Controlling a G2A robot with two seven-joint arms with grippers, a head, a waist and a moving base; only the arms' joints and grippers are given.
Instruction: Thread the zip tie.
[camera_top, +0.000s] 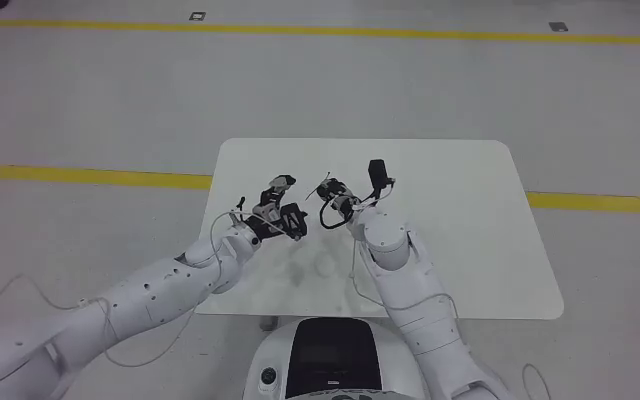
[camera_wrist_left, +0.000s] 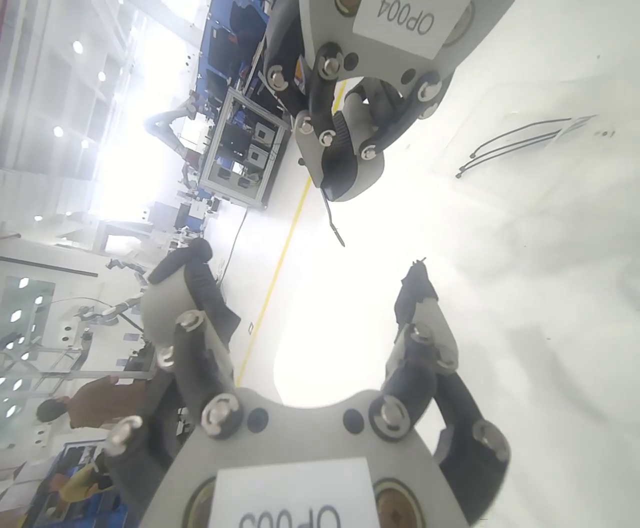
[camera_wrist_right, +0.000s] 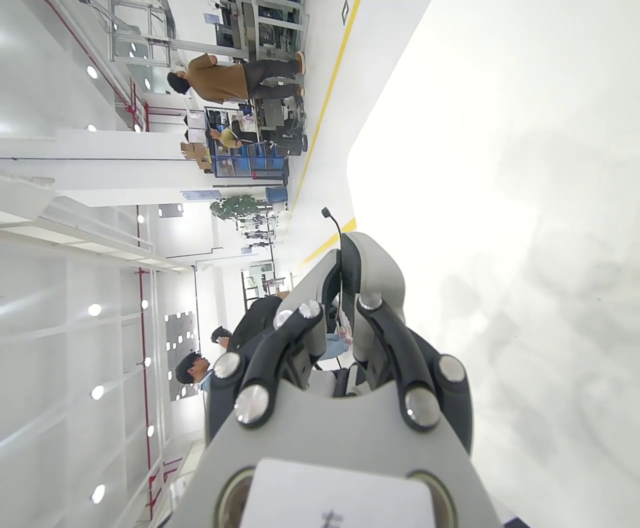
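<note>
Top view: bright, even overhead light. The tabletop (camera_top: 470, 230) carries only faint, soft shadows near its middle. Wrist views: the tabletop washes out to near-white glare, mottled with smudgy grey shadows. Left wrist view: the hall behind burns out white. Ceiling lamps (camera_wrist_right: 94, 310) show as hot spots. Straight lines bow toward the edges.

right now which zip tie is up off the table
The zip tie pinched in the right pincer; the spare ties lie flat on the table.
</note>
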